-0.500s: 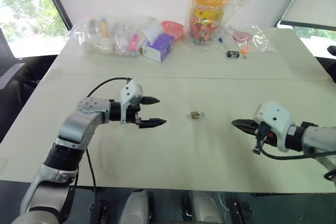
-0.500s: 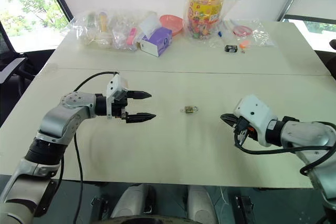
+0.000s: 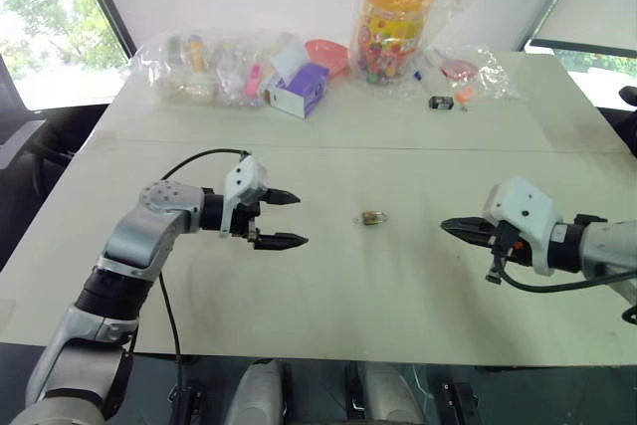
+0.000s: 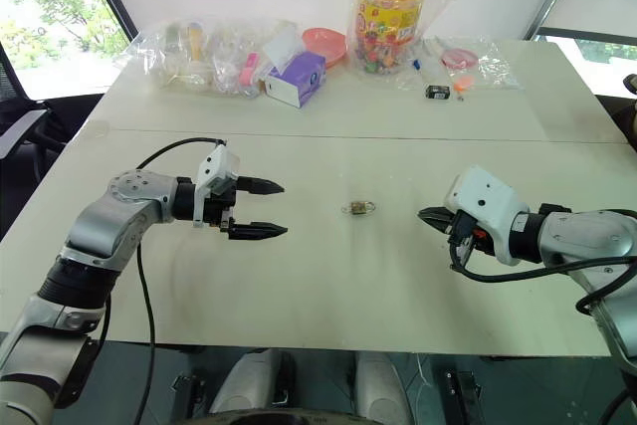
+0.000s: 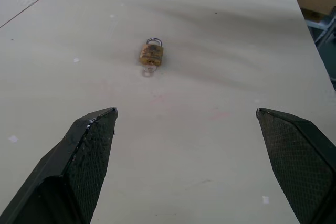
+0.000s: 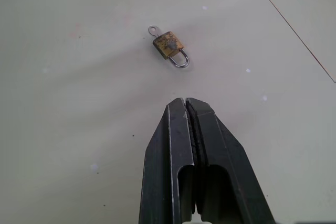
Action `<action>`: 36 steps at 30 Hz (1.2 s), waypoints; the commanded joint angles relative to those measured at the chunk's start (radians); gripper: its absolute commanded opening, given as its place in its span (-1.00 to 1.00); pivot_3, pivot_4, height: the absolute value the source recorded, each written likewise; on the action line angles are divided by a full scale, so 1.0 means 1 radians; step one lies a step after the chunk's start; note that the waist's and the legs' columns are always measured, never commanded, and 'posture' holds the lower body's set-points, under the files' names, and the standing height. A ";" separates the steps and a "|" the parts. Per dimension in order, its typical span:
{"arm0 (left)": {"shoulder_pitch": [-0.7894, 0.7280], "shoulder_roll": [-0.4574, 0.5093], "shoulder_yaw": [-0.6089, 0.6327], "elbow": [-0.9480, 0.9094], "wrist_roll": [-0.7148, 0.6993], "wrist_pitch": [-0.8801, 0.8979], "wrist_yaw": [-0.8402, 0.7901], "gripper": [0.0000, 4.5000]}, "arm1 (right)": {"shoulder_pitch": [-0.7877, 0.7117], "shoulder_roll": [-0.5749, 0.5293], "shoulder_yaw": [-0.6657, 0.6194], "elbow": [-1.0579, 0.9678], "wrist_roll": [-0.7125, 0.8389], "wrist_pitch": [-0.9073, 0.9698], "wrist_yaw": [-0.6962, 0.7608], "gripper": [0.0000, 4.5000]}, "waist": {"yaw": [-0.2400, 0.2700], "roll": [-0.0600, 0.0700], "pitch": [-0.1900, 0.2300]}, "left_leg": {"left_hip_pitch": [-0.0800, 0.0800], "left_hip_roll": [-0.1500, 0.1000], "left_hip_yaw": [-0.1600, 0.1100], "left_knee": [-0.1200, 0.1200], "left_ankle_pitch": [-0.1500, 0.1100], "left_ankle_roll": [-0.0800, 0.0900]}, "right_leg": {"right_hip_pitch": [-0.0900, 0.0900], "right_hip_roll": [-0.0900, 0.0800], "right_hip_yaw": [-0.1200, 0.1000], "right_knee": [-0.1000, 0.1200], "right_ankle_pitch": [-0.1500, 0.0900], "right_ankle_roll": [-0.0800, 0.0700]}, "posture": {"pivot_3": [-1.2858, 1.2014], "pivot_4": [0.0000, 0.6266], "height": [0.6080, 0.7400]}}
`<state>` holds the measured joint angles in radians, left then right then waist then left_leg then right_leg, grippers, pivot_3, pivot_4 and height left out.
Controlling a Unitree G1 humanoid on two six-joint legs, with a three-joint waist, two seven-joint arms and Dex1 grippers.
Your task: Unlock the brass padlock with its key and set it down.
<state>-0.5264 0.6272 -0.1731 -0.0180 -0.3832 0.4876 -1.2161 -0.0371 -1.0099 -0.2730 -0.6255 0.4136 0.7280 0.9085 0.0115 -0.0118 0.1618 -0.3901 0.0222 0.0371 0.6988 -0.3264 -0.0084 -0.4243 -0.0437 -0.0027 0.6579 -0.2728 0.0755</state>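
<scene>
Centrally, item one: the brass padlock (image 3: 373, 217), lying flat on the pale tabletop (image 3: 328, 296), touched by nothing. In the head views it is too small to read beyond a gold speck with a silvery loop. The left wrist view resolves more: gold body, thin shackle (image 5: 154, 41) closed into the body, and a small wire ring (image 5: 147, 70) at the opposite end. Whether a key sits in the lock cannot be made out.

Item two: left gripper (image 3: 282, 218), hovering above the tabletop to the left of the padlock, fingers (image 5: 86, 150) spread wide and empty, pointing toward it, well apart from it.

Item three: right gripper (image 3: 450, 226), to the right of the padlock, fingers (image 6: 191, 145) pressed together with nothing between them, tips aimed at the padlock and clear of it. The padlock lies between the two grippers, roughly midway.

Item four, far edge of the tabletop: clear plastic bags (image 3: 204, 67), contents unclear; a purple-and-white box (image 3: 299, 89); a pink dish (image 3: 328, 52), partly hidden; an orange-lidded jar (image 3: 395, 22) of coloured pieces inside a bag; a small black object (image 3: 441, 103) with an orange piece beside it.
</scene>
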 commanded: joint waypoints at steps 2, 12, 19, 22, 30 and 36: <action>-0.008 0.010 0.024 -0.055 -0.019 0.010 0.005 0.97 | -0.035 -0.013 0.020 -0.018 0.004 -0.032 0.003 -1.00 | 0.000 0.000 0.000 | 0.000 0.000 0.000 0.000 0.000 0.000 | 0.000 0.000 0.000 0.000 0.000 0.000 | 0.03 -0.52 1.00; -0.007 0.057 0.037 -0.078 -0.042 0.054 -0.012 0.97 | -0.072 0.012 0.059 -0.027 0.003 -0.027 -0.042 -1.00 | 0.000 0.000 0.000 | 0.000 0.000 0.000 0.000 0.000 0.000 | 0.000 0.000 0.000 0.000 0.000 0.000 | 0.03 -0.52 1.00; -0.042 0.037 0.030 -0.050 -0.038 0.047 -0.002 0.99 | -0.107 0.023 0.083 0.010 -0.005 -0.032 -0.066 -0.89 | 0.000 0.000 0.000 | 0.000 0.000 0.000 0.000 0.000 0.000 | 0.000 0.000 0.000 0.000 0.000 0.000 | 0.03 -0.52 1.00; -0.050 0.013 -0.001 -0.024 -0.011 0.017 -0.004 1.00 | -0.199 0.074 0.144 0.115 -0.009 -0.064 -0.065 -0.42 | -0.004 0.000 0.000 | 0.000 0.000 0.000 0.000 0.000 0.000 | 0.000 0.000 0.000 0.000 0.000 0.000 | 0.03 -0.52 1.00; 0.002 0.015 -0.012 -0.039 0.009 -0.006 0.001 1.00 | -0.372 0.177 0.383 0.388 -0.111 -0.180 0.022 0.98 | -0.008 0.000 0.000 | 0.000 0.001 0.001 0.000 0.000 0.000 | -0.001 0.000 0.000 0.001 0.000 0.000 | 0.03 -0.52 1.00; -0.014 0.018 -0.001 -0.029 0.012 0.001 0.009 1.00 | -0.470 0.271 0.500 0.631 -0.178 -0.305 0.119 0.98 | -0.004 0.000 0.000 | 0.000 0.001 0.002 0.001 0.000 0.000 | -0.001 0.000 0.000 0.002 0.000 0.000 | 0.03 -0.52 1.00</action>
<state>-0.5243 0.6306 -0.1921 -0.0203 -0.3697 0.4926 -1.2036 -0.4843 -0.7449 0.2291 -0.0203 0.2528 0.4641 1.0133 0.0078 -0.0116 0.1619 -0.3901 0.0226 0.0388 0.6995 -0.3263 -0.0084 -0.4254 -0.0441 -0.0029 0.6597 -0.2727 0.0756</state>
